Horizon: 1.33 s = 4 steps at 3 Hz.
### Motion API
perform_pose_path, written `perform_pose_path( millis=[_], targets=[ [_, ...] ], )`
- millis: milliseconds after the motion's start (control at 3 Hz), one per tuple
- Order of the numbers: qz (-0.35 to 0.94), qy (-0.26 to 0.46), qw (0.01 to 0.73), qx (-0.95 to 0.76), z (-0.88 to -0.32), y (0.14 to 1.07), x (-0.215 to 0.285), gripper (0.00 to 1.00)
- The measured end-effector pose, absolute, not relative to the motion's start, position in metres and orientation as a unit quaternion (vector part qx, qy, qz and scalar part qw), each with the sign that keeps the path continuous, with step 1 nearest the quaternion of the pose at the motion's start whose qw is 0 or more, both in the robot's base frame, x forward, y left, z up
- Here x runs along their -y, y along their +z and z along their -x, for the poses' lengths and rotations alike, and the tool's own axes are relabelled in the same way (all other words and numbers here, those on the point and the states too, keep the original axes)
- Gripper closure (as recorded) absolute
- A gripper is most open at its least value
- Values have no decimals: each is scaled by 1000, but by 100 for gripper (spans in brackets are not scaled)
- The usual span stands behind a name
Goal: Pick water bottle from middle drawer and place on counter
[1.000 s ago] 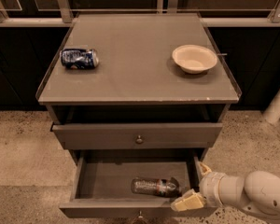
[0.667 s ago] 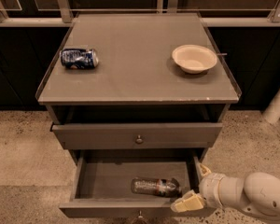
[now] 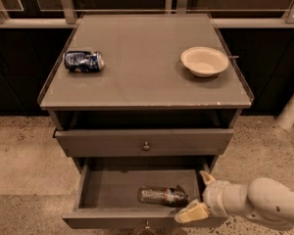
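The water bottle (image 3: pixel 162 196), clear and crinkled with a dark label, lies on its side in the open middle drawer (image 3: pixel 103 190), towards the front right. My gripper (image 3: pixel 192 196) is at the drawer's right front corner, level with the bottle's right end. It is open, with one cream finger towards the back and one (image 3: pixel 191 213) over the drawer's front edge. It does not hold the bottle. The counter (image 3: pixel 142 77) is the grey cabinet top above.
A blue-and-silver soda can (image 3: pixel 84 61) lies on the counter's left side. A cream bowl (image 3: pixel 204 60) stands on its right side. The upper drawer (image 3: pixel 146 142) with a round knob is pushed in just above the open drawer. A white post (image 3: pixel 291 109) stands at the right.
My gripper has edged slightly left towards the bottle's end. The bottle, can and bowl have not moved.
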State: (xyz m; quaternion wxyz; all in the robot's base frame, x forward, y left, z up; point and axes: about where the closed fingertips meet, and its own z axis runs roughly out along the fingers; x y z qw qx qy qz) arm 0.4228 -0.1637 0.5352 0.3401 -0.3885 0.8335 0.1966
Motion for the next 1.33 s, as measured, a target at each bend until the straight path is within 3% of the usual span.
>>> perform_pose_path(
  millis=[667,1333],
  targets=[
    [422,280,338,-793,-430,480,94,0],
    [425,264,325,-802,-429,476,104,0]
  ],
)
